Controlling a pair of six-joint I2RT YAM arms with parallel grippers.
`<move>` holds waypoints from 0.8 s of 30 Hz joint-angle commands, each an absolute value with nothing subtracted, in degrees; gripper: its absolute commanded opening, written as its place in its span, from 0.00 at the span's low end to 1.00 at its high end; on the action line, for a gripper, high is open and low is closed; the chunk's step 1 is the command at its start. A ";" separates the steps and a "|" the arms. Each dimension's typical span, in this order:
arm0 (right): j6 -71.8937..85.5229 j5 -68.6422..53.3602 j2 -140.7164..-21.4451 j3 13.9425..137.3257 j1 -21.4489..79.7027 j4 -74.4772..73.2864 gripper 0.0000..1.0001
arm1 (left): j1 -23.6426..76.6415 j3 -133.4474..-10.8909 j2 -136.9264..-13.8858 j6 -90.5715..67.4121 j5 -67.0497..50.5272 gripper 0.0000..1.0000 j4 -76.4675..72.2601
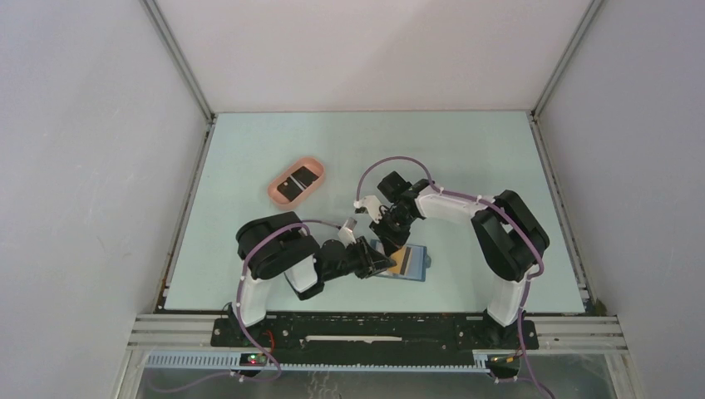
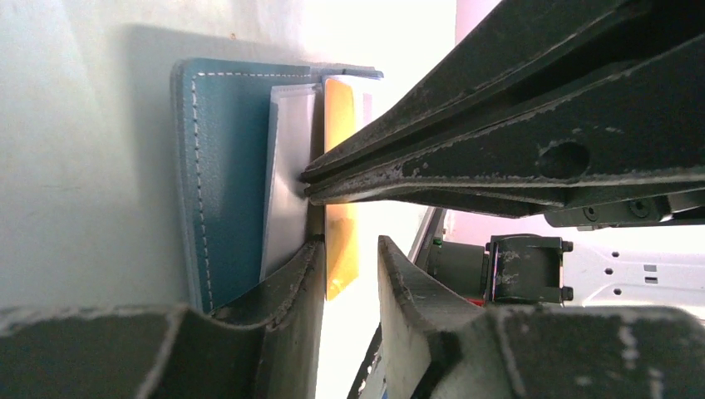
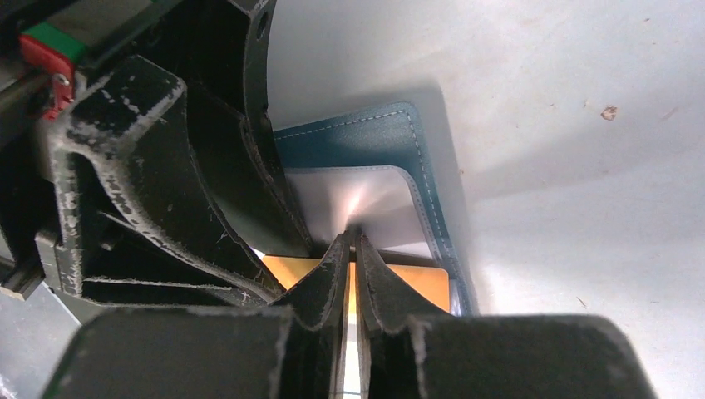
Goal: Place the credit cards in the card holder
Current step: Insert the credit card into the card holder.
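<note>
On counter point(image 1: 465, 158): blue card holder point(image 2: 229, 166) open, orange-tan credit card point(image 2: 341, 150) at pocket
Left end effector point(image 2: 349, 245): fingers apart, astride card
Right end effector point(image 3: 353, 235): pinching card holder's pocket lip

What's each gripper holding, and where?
Right gripper pinches the blue folding card holder by its grey inner pocket edge. Left gripper stands open around the orange card, holding nothing.

top looks down; both wrist views, close, share card holder point(image 2: 224, 166).
</note>
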State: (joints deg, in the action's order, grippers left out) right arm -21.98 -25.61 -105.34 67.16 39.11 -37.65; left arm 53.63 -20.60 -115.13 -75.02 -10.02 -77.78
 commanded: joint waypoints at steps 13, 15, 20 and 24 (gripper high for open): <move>-25.28 -28.78 -106.87 70.91 39.73 -41.95 0.13 | 53.88 -19.56 -115.30 -73.65 -9.58 0.35 -77.69; -26.55 -27.99 -107.10 70.93 39.73 -42.59 0.13 | 53.89 -19.54 -115.38 -73.65 -9.70 0.35 -77.67; -28.75 -26.88 -107.84 71.19 39.73 -44.23 0.12 | 53.88 -19.45 -115.69 -73.72 -9.67 0.35 -78.12; -30.41 -25.91 -107.56 71.35 39.73 -45.38 0.12 | 53.90 -19.26 -115.77 -73.74 -9.67 0.35 -78.36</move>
State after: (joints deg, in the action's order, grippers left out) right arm -27.22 -27.22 -107.53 69.10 39.16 -42.85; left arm 53.67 -20.58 -115.13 -75.00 -10.04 -77.91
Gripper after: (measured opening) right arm 0.120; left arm 0.348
